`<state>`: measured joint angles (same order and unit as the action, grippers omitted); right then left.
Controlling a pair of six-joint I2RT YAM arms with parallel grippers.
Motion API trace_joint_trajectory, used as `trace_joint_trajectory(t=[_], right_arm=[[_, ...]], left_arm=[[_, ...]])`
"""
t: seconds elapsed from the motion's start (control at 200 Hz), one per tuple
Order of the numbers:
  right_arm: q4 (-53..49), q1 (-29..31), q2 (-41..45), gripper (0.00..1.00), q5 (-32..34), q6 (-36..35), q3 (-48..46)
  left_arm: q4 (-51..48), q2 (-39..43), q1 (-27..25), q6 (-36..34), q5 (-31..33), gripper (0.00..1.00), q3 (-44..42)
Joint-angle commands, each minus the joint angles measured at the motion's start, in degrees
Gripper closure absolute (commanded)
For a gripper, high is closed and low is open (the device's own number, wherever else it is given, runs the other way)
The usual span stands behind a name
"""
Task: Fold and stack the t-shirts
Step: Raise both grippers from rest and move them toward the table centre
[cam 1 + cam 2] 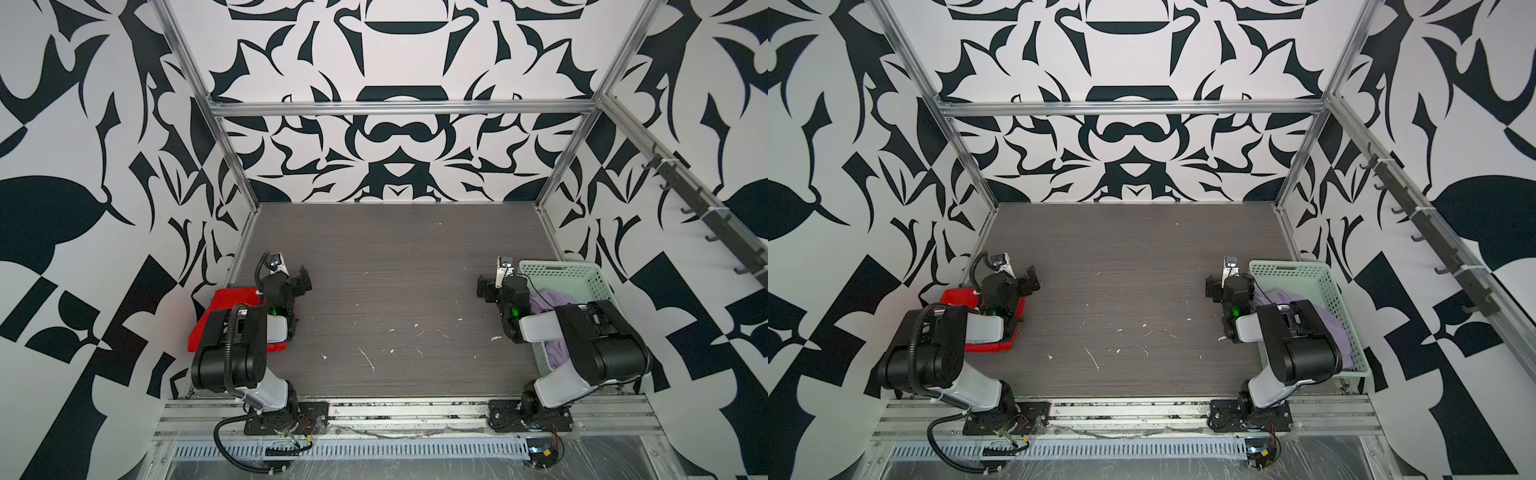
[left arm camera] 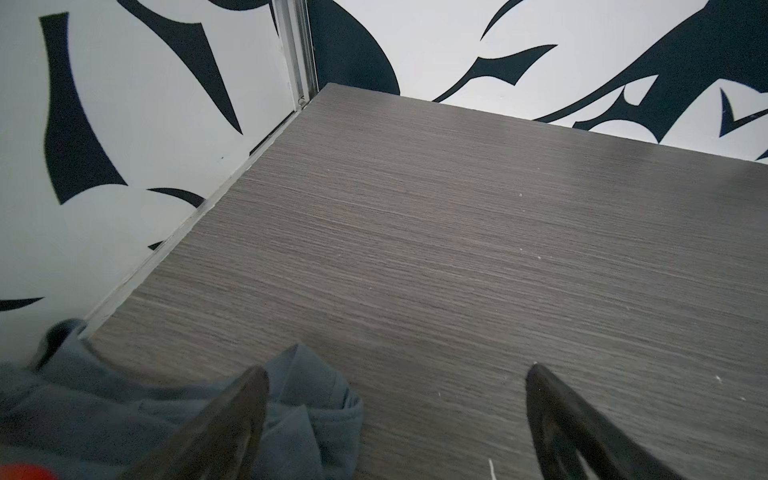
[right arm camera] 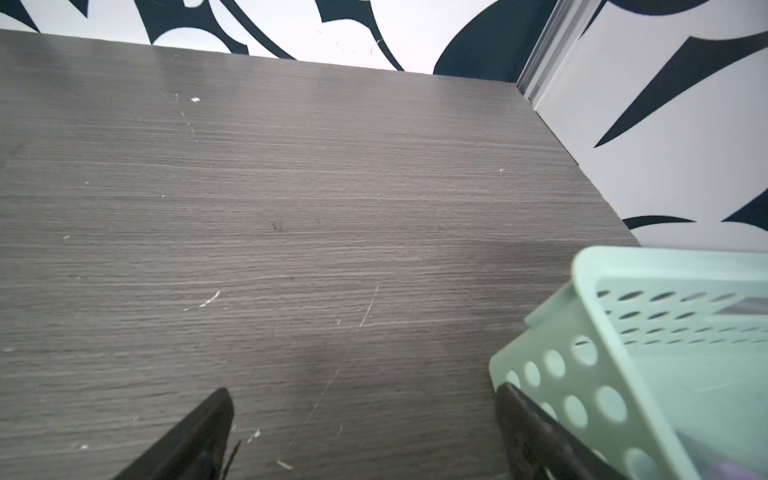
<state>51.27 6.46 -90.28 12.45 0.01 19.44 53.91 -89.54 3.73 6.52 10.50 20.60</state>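
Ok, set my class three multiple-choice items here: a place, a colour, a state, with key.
1. Where is the lavender t-shirt? A) on a chair B) in the green basket C) in a drawer.
2. The folded t-shirt at the table's left edge is: A) yellow B) white C) red.
3. The right gripper's jaws stand: A) open, empty B) shut on cloth C) shut on a cup.
Key: B, purple cloth lies inside its perforated walls; C, bright red in both top views; A, bare table shows between them.
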Motion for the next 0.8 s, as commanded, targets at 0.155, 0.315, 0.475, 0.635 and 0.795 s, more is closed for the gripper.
trace_joint_trajectory(t=[0.155,0.315,0.475,0.635,0.795], right_arm=[[1.46,-0.44,1.24,0.0,1.35,0.25,0.69],[1.5,-0.46,1.24,0.0,1.3,0.24,0.68],[1.53,-0.44,1.2,0.0,1.28,0.24,0.66],[1.55,-0.48,1.26,0.0,1.34,0.24,0.64],[1.49,-0.48,1.23,0.0,1.27,0.21,0.69]], left_arm=[[0.03,0.0,-0.19,-0.2,-0.41,0.01,0.52],[0.05,0.0,-0.14,-0.23,-0.47,0.01,0.54],[0.05,0.06,-0.13,-0.23,-0.45,0.01,0.5],[0.05,-0.02,-0.2,-0.25,-0.42,0.01,0.49],[0.05,0.03,-0.18,-0.25,-0.47,0.01,0.56]])
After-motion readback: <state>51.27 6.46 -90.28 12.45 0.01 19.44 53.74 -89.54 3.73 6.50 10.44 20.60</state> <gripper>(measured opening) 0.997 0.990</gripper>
